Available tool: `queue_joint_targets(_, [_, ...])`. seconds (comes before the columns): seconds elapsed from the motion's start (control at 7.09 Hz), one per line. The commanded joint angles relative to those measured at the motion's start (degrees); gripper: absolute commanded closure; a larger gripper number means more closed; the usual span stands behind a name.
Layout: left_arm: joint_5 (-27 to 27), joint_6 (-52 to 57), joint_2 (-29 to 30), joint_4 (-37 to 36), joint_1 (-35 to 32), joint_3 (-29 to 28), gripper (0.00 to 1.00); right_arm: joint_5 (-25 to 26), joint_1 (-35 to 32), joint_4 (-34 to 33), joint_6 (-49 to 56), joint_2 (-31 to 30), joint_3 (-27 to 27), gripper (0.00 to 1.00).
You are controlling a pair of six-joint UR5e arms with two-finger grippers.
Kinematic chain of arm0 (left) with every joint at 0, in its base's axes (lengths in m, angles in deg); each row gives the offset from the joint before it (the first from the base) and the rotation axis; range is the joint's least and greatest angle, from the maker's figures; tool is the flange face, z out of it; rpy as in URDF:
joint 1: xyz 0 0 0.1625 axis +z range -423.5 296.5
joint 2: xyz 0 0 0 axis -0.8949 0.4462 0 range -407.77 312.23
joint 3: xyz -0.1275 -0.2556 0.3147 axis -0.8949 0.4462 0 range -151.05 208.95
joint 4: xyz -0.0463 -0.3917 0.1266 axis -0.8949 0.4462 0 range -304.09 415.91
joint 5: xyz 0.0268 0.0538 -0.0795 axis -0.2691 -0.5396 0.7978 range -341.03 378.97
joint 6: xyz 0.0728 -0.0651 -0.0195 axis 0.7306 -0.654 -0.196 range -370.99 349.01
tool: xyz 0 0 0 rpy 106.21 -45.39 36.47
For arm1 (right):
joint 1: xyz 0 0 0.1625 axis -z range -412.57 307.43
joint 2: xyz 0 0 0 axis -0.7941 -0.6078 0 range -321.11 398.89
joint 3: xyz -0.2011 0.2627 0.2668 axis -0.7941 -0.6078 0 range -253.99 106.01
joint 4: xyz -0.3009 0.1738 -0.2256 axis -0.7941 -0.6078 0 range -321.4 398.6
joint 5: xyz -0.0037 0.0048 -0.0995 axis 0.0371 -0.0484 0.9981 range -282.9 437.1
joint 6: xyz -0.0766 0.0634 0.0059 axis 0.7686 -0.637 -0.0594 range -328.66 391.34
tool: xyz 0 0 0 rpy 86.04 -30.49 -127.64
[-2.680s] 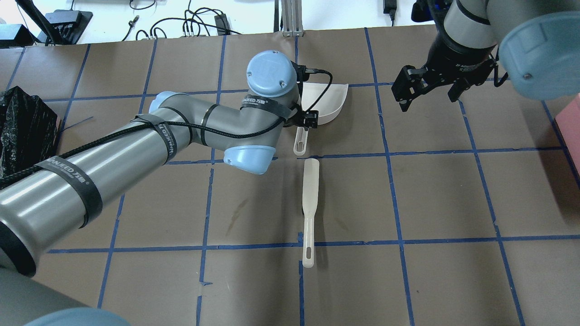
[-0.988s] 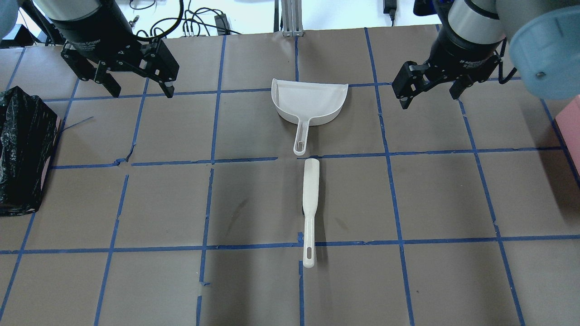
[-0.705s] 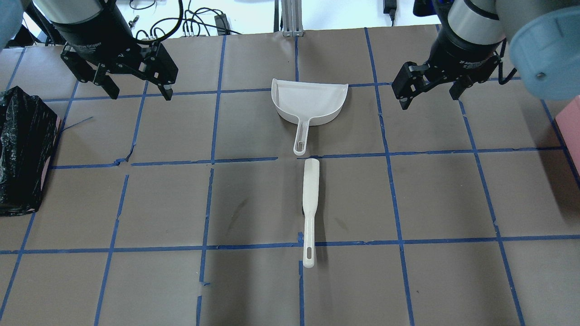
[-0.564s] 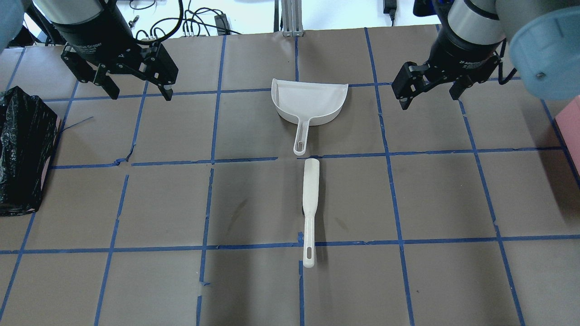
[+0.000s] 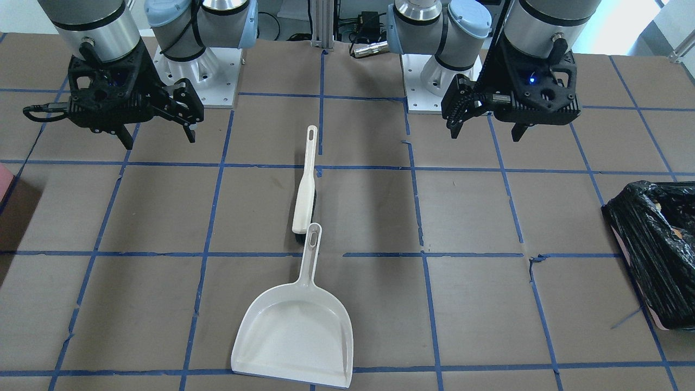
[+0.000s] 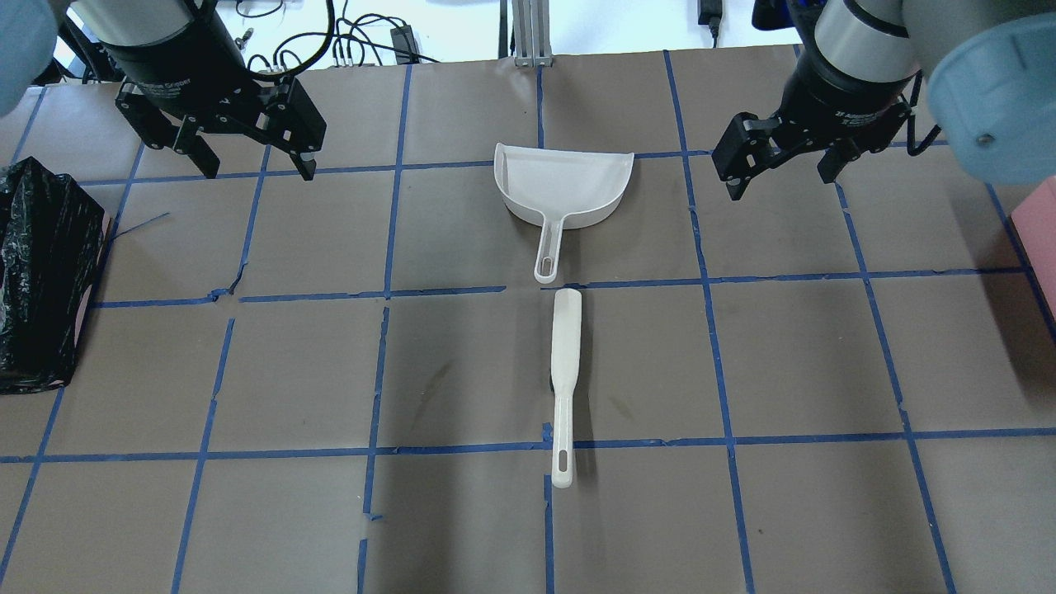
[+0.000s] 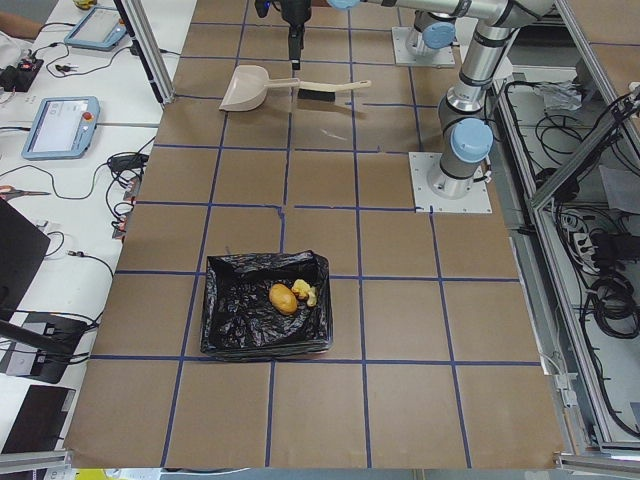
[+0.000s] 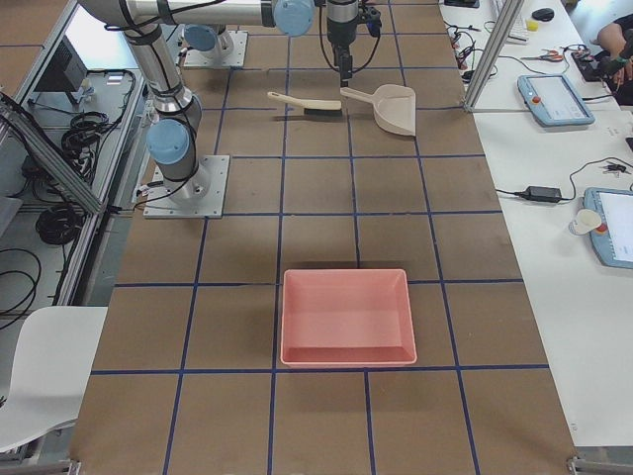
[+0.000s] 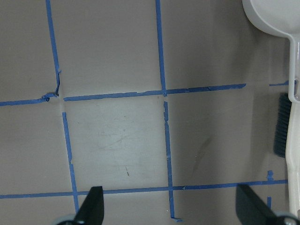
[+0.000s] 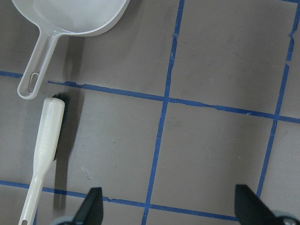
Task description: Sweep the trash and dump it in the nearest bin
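Note:
The trash lies inside the bin point(image 7: 230, 300): a brownish-orange lump point(image 7: 284, 298) with a pale yellow chunk point(image 7: 306, 293) beside it, seen in the exterior left view. The black-bagged bin point(image 6: 41, 247) stands at the table's left edge. The white dustpan point(image 6: 565, 190) rests empty on the table at centre, and the white brush point(image 6: 564, 371) lies just in front of its handle. My left gripper point(image 6: 257, 171) hangs open over the far left of the table. My right gripper point(image 6: 780, 186) hangs open at the far right. Neither holds anything.
A pink tray point(image 8: 346, 317) without a bag sits at the table's right end, its corner point(image 6: 1041, 223) showing in the overhead view. Brown paper with blue tape lines covers the table. Cables and tablets lie beyond the far edge.
My left arm, which reached to the dustpan 2.7 s ago, has drawn back to the far left with its gripper open. Dustpan, brush and right arm have not moved.

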Motion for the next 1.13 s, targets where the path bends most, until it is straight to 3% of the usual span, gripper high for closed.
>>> queue_joint_targets(0.0, [-0.32, 0.15, 0.96, -0.02, 0.09, -0.74, 0.0, -0.08, 0.0, 2.01, -0.37, -0.24, -0.24, 0.0])
queue_joint_targets(0.99, [0.29, 0.07, 1.15, -0.03, 0.44, -1.0, 0.0, -0.87, 0.0, 3.7, -0.72, -0.16, -1.48, 0.0])
